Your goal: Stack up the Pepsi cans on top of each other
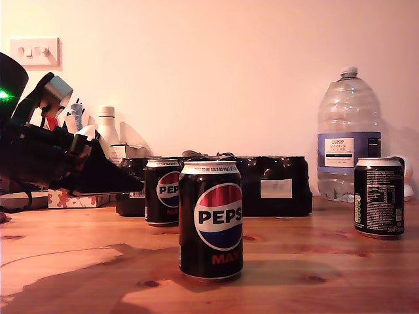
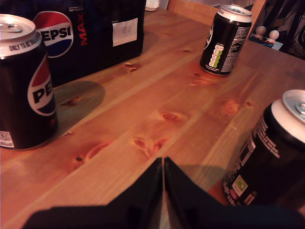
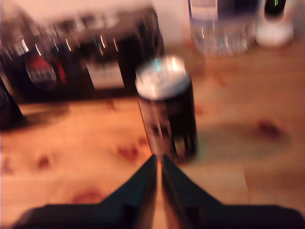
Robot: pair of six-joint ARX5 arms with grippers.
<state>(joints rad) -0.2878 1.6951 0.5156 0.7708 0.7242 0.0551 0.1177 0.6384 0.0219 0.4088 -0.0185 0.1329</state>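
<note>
Wooden and knotted, the tabletop (image 1: pixel 78 261) carries three upright black aluminium Pepsi cans with silver rims, all near the wide black shrink-wrapped Pepsi Max multipack (image 1: pixel 275 186). The first Pepsi can (image 1: pixel 211 222) stands well in front of the multipack, its globe logo partly curving out of sight. The second Pepsi can (image 1: pixel 162 191) is just in front of the pack's end and is slightly covered by the first. The third Pepsi can (image 1: pixel 379 196) stands apart beyond the pack's other end, with white text showing.

The second wrist view is badly blurred, so labels cannot be read there. My first gripper (image 2: pixel 163 164) is held low and level beside the second can, its wedge-shaped black fingers pressed together on nothing. My second gripper (image 3: pixel 158 162) is likewise closed and empty, and is pointed at one can.
</note>
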